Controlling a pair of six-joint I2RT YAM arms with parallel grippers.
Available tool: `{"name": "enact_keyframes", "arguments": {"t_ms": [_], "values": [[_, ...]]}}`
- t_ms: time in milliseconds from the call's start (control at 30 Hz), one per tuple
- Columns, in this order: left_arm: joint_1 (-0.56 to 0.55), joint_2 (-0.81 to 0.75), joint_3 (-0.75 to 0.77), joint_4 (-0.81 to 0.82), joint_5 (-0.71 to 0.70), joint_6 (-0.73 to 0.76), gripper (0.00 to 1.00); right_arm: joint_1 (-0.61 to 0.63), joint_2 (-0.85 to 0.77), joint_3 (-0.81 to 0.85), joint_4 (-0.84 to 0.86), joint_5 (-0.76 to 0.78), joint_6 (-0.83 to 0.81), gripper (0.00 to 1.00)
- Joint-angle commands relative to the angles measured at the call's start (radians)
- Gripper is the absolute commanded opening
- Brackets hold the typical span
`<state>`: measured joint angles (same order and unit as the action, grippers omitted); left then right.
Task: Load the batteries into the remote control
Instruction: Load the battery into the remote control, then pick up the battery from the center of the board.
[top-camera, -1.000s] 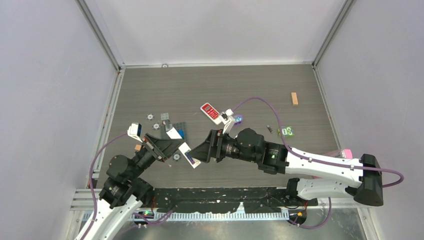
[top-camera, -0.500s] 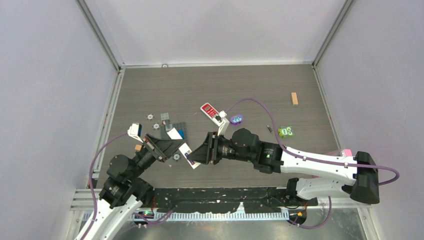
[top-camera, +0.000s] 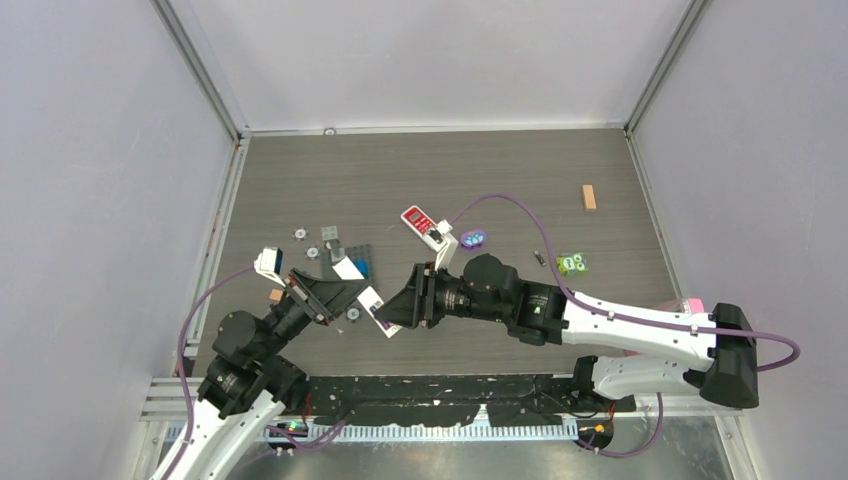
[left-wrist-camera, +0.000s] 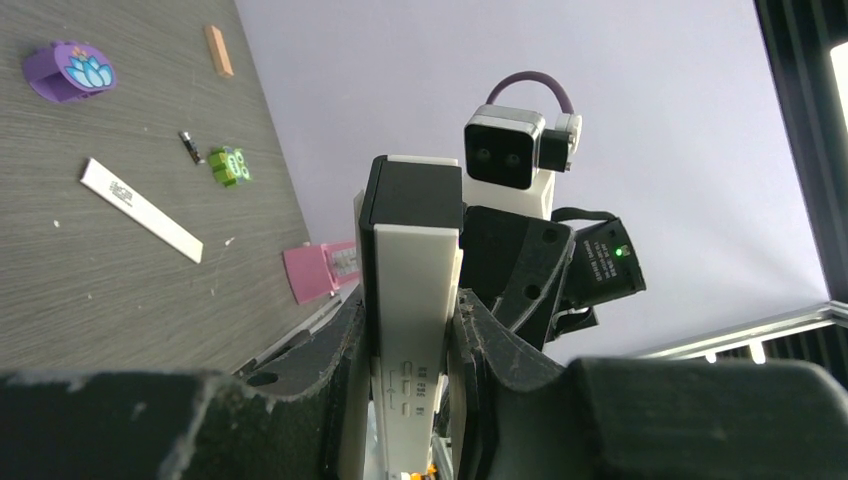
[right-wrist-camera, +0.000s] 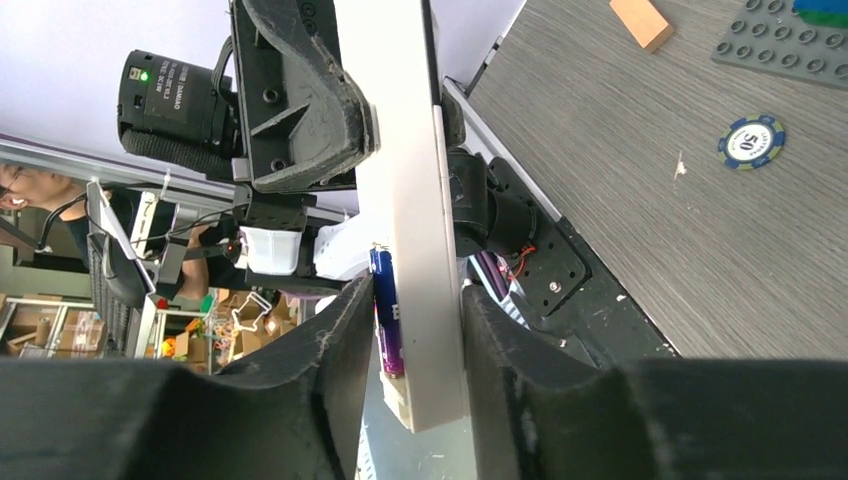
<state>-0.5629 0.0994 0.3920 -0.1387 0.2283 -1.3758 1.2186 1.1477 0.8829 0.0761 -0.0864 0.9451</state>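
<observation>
The remote control, a long white bar with a black end, is held above the table between both grippers. My left gripper is shut on its middle; in the left wrist view the fingers clamp its sides. My right gripper is shut round its other end, pressing a blue-purple battery against the remote control. A dark battery lies on the table at the right, also in the left wrist view. The reddish-orange battery is not clearly in view.
A thin white strip lies flat on the table. A red-faced white remote, purple piece, green piece and wooden block lie beyond. A grey studded plate and a poker chip sit near the left gripper.
My right gripper has closed on the remote's near end in the first half second. Since then my left arm has stayed still.
</observation>
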Motion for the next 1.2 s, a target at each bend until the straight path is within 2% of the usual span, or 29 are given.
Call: {"name": "enact_keyframes", "arguments": {"t_ms": [0, 67, 133, 233, 333, 433, 567, 667, 767, 833, 1000, 1167], "values": [[0.000, -0.014, 0.033, 0.033, -0.013, 0.053, 0.00, -0.019, -0.014, 0.048, -0.042, 0.019, -0.014, 0.57], [0.000, -0.016, 0.034, 0.027, -0.016, 0.059, 0.00, -0.022, -0.030, 0.048, -0.043, 0.028, -0.011, 0.70], [0.000, -0.019, 0.033, 0.020, -0.020, 0.064, 0.01, -0.032, -0.051, 0.042, -0.042, 0.039, -0.009, 0.78], [0.001, -0.017, 0.033, 0.015, -0.021, 0.073, 0.01, -0.052, -0.100, 0.027, -0.048, 0.053, -0.009, 0.84], [0.001, -0.018, 0.032, -0.001, -0.026, 0.088, 0.01, -0.104, -0.147, 0.001, -0.111, 0.080, -0.011, 0.85], [0.002, -0.026, 0.031, -0.025, -0.035, 0.108, 0.01, -0.179, -0.214, -0.021, -0.270, 0.144, -0.045, 0.85], [0.000, -0.037, 0.025, -0.068, -0.051, 0.145, 0.01, -0.351, -0.278, -0.043, -0.523, 0.290, -0.159, 0.84], [0.001, -0.028, 0.016, -0.078, -0.044, 0.163, 0.01, -0.546, -0.285, -0.070, -0.664, 0.398, -0.256, 0.83], [0.001, -0.007, 0.002, -0.064, -0.020, 0.169, 0.01, -0.758, -0.256, -0.122, -0.659, 0.362, -0.330, 0.83], [0.002, 0.011, -0.005, -0.053, -0.006, 0.170, 0.01, -0.827, -0.213, -0.122, -0.642, 0.362, -0.385, 0.82], [0.002, 0.039, -0.012, -0.026, 0.012, 0.175, 0.01, -0.875, -0.039, -0.062, -0.595, 0.410, -0.562, 0.81], [0.001, 0.065, -0.014, -0.007, 0.035, 0.178, 0.01, -0.924, 0.178, 0.029, -0.594, 0.381, -0.712, 0.78]]}}
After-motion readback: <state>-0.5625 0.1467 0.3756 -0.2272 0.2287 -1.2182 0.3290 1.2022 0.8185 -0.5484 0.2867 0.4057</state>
